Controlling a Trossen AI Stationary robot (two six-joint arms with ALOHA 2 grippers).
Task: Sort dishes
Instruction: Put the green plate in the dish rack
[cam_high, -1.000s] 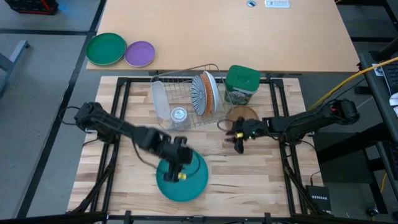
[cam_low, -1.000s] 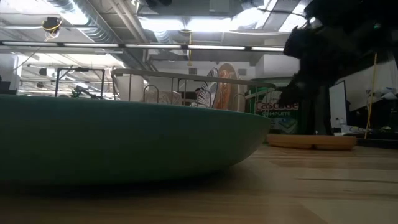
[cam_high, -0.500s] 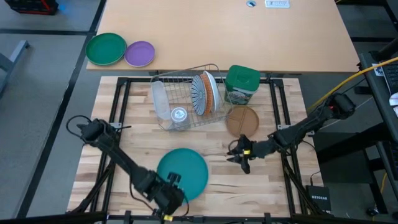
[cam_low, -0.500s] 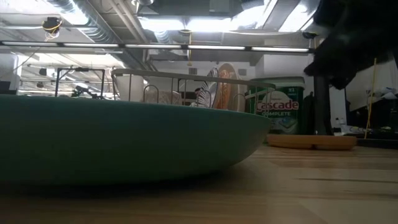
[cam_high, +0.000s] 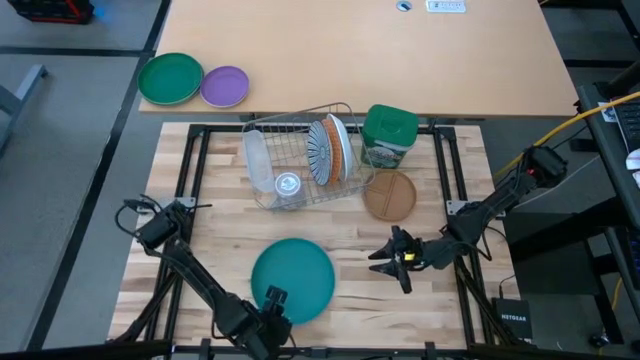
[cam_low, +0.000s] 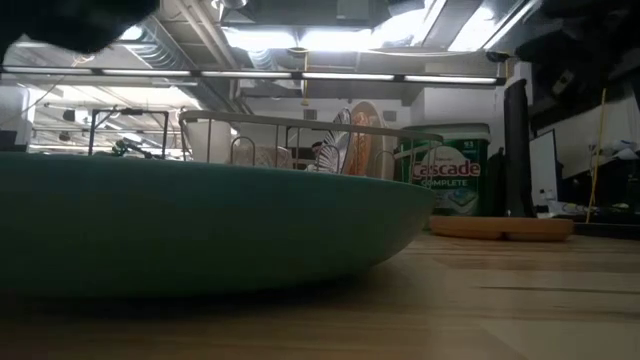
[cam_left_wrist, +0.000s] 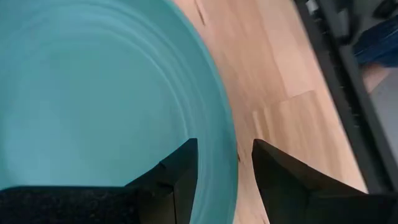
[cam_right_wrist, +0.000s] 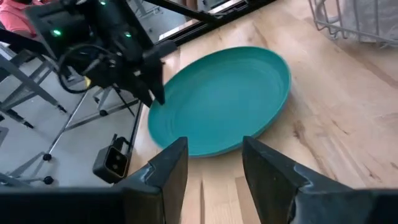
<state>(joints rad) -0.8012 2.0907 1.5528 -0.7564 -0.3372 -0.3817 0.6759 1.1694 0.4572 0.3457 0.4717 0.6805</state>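
A large teal plate (cam_high: 292, 280) lies flat on the wooden table, near its front edge. My left gripper (cam_left_wrist: 224, 168) is open at the plate's near rim (cam_left_wrist: 225, 143), one finger over the plate's inside and one outside over the wood. My right gripper (cam_high: 388, 258) hovers open to the plate's right, fingers pointing toward it, with nothing between them (cam_right_wrist: 214, 165). A brown plate (cam_high: 389, 195) lies flat farther back. A striped plate (cam_high: 321, 150) and an orange plate (cam_high: 341, 147) stand on edge in the wire rack (cam_high: 290, 160).
A green lidded canister (cam_high: 388, 135) stands right of the rack. A green plate (cam_high: 170, 78) and a purple plate (cam_high: 225, 86) lie on the far tan table. In the low view the teal plate (cam_low: 200, 220) fills the foreground. Bare wood lies between the teal and brown plates.
My left gripper has swung from above the teal plate's middle toward the table's near edge and down, ending at the plate's near rim. My right gripper has moved from beside the brown plate toward the near edge and turned toward the teal plate. The plates have stayed put.
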